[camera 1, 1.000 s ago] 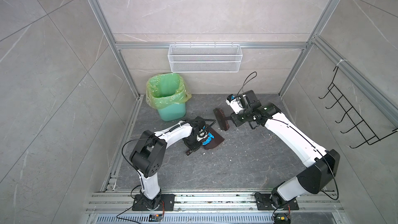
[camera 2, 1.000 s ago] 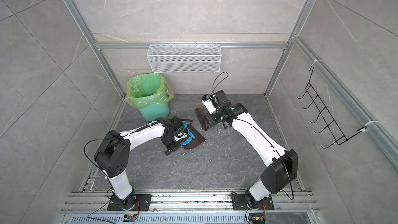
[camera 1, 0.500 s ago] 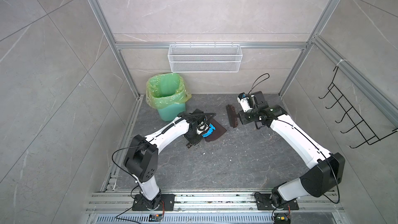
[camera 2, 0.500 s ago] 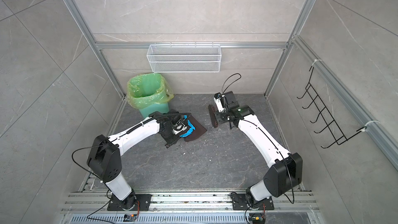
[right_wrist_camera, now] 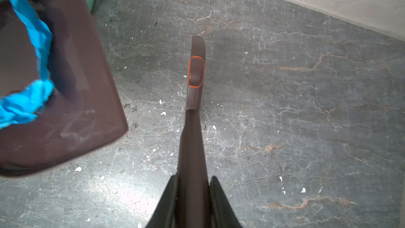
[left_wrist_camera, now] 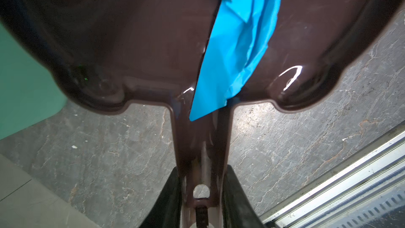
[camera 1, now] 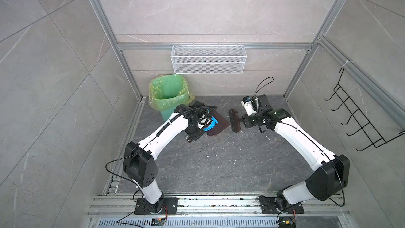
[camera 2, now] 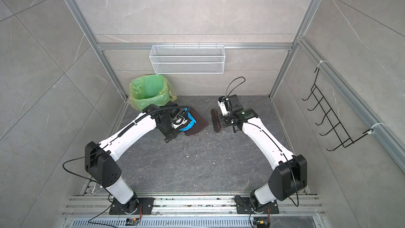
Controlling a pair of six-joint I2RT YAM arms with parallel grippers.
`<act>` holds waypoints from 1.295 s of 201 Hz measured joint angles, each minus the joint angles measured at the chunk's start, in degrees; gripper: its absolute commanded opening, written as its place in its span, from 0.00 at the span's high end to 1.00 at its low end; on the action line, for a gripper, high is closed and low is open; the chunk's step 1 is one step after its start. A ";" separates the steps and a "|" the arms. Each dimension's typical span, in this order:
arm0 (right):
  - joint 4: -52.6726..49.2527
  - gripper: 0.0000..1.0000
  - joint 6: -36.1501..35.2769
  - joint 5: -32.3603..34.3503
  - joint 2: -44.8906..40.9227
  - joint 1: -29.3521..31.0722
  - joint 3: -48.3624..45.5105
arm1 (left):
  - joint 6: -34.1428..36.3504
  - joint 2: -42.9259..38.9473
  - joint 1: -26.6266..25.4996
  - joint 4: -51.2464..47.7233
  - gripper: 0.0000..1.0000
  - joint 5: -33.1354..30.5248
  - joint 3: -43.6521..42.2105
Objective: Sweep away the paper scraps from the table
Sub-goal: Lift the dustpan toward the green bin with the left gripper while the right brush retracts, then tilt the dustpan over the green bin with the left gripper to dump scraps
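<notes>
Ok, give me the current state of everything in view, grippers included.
left gripper: jaws shut on the dustpan handle.
right gripper: jaws shut on the brush handle.
dustpan: held beside the bin, carrying the blue paper.
blue paper: crumpled, lying in the dustpan.
brush: head facing the dustpan, not touching it.
bin: upright, open-topped, lined.
table: white crumbs scattered.

We find both top views bright and evenly lit, with soft shadows and walls [camera 1: 43,84] splayed by the wide lens. In the left wrist view the dustpan [left_wrist_camera: 142,40] is dark, with small white glints. In the right wrist view it is blurred, and pale glare lies on the table [right_wrist_camera: 122,194].
</notes>
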 measured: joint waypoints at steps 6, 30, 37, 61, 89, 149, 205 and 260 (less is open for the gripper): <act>0.00 1.00 0.02 -0.04 -0.02 0.00 0.00 | 0.35 0.00 0.61 -0.66 1.00 -0.04 1.11; 0.00 1.00 0.09 -0.44 -0.02 0.00 0.00 | 1.81 -0.02 3.58 -3.26 1.00 -0.13 6.10; 0.02 1.00 0.17 -0.46 -0.02 0.00 0.00 | 2.27 -0.04 4.50 -4.02 1.00 -0.20 7.54; 0.07 1.00 0.20 -0.48 -0.02 0.00 0.00 | 3.67 -0.15 7.58 -6.40 1.00 -0.57 11.72; 0.22 1.00 0.20 -0.76 -0.02 0.00 0.00 | 5.03 -0.52 11.15 -8.24 1.00 -0.66 14.73; 0.39 1.00 0.39 -2.71 -0.02 0.00 0.00 | 7.52 -1.09 20.72 -11.52 1.00 -0.44 19.56; 0.44 1.00 0.42 -5.27 -0.02 0.00 0.00 | 9.62 3.15 27.74 -14.29 1.00 -3.23 33.48; 0.70 1.00 0.39 -5.42 -1.57 0.00 -1.86 | 11.78 13.03 31.67 -14.86 1.00 -9.25 43.93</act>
